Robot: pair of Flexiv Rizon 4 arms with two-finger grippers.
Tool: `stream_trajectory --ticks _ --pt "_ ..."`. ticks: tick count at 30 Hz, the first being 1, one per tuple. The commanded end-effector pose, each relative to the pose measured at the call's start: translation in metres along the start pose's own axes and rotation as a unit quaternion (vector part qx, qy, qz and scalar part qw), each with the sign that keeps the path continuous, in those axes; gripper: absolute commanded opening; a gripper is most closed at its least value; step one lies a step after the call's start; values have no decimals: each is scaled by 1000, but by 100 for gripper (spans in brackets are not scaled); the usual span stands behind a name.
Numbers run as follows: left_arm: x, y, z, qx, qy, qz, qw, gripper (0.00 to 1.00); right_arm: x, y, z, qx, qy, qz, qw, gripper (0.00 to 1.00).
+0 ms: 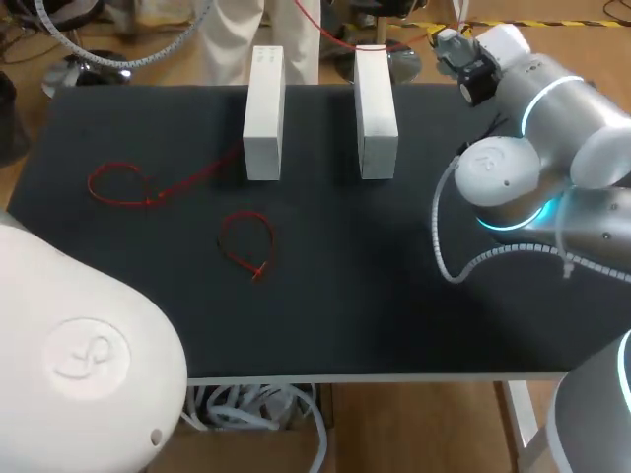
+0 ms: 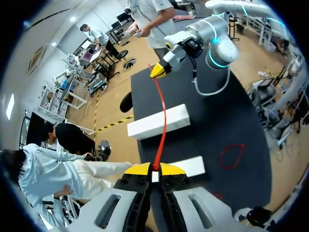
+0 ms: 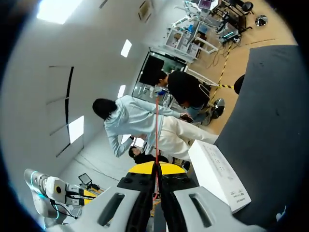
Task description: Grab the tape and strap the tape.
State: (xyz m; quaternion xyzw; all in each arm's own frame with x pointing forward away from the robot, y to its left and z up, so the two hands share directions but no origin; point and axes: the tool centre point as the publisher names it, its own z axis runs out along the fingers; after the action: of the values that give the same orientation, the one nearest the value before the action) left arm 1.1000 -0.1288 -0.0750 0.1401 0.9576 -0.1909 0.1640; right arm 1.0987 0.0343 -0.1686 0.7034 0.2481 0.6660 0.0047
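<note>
Red strap [image 2: 163,116]: curved, slack, in air above 2 white blocks [image 2: 158,122], not yet looped. Left pincer [image 2: 153,169] pinching one end, tips pressed together. Right pincer [image 3: 155,166] pinching other end, tips likewise pressed together. Grab looks done; strapping left: bring the ends together, thread, pull tight. On table [image 1: 394,276]: small loop [image 1: 246,243], big loop [image 1: 123,184], both closed, likely finished.

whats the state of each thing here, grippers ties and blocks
left gripper: shut on held tie
right gripper: shut on held tie
held tie: slack between grippers, unlooped
short tie: looped, flat on table
long-tail tie: looped, flat on table
white blocks: on edge, apart
</note>
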Motion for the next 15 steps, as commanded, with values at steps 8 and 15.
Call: stream_trajectory --ticks 8,15 --pt "3 -1 8 -78 75 32 994 0 6 3 0 15 -16 -6 1000 0" --pt "4 -1 12 -72 86 25 993 0 4 3 0 16 -18 -9 1000 0"
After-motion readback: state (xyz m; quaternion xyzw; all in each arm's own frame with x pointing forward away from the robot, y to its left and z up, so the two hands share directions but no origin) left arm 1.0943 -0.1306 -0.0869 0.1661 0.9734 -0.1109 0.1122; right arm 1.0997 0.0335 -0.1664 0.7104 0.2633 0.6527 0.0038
